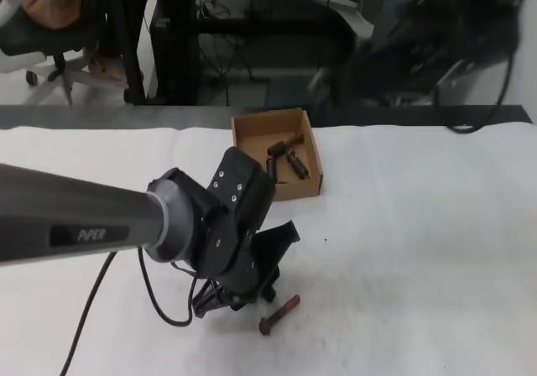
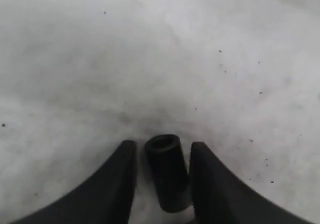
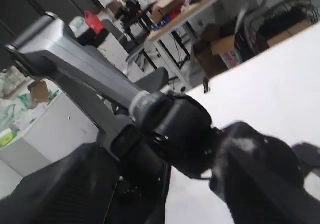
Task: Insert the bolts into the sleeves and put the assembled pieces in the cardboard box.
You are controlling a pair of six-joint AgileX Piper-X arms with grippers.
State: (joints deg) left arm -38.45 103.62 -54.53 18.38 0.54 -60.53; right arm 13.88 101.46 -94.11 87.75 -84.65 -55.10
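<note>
left gripper (image 2: 162, 150) fingers (image 2: 119, 181) narrowly parted, sleeve (image 2: 169, 176) lying between, seemingly ungripped; sleeve skewed toward one finger, closing could roll it; bolt (image 1: 279, 313) beside fingers risks nudge

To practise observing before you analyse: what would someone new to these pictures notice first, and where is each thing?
The left arm's gripper is down at the bench, its open fingers either side of a dark sleeve lying there. A rusty bolt lies loose on the bench just beside it. Farther back, the cardboard box holds a few dark pieces.
</note>
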